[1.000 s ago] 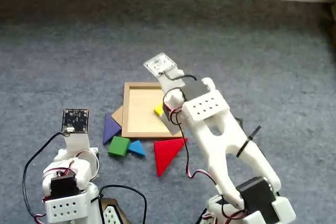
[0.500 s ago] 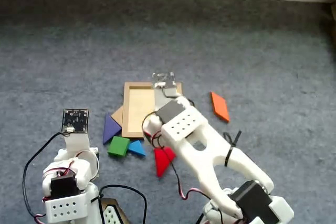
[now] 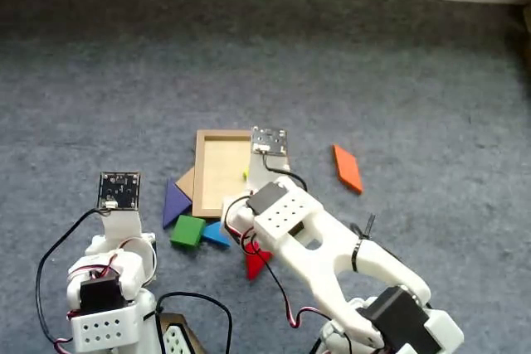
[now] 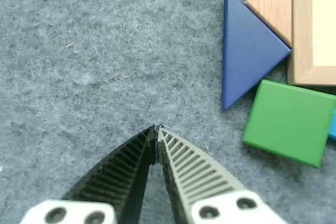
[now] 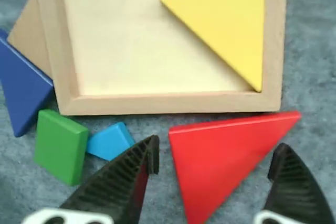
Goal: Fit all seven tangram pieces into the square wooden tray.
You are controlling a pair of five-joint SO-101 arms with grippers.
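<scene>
The square wooden tray [image 5: 157, 103] holds a yellow triangle [image 5: 226, 19] in one corner. My right gripper [image 5: 215, 156] hangs open just outside the tray's near rim, its fingers either side of the red triangle [image 5: 226, 148] on the carpet. A green square [image 5: 59, 145], a small light blue triangle [image 5: 109, 141], a dark blue triangle [image 5: 21, 93] and a wood-coloured triangle [image 5: 29, 35] lie by the tray's left corner. My left gripper [image 4: 156, 129] is shut and empty over bare carpet, short of the dark blue triangle [image 4: 247, 51] and green square [image 4: 289, 121]. An orange parallelogram [image 3: 348, 168] lies to the right of the tray [image 3: 217, 172].
The right arm [image 3: 290, 213] covers the tray's right half and part of the red triangle [image 3: 255, 261] in the high view. The left arm [image 3: 112, 271] sits at the near left. Grey carpet spreads all around, and a pale wall edge runs along the far side.
The right arm has drawn back from over the tray to the red triangle, uncovering the orange parallelogram. The left arm has not moved.
</scene>
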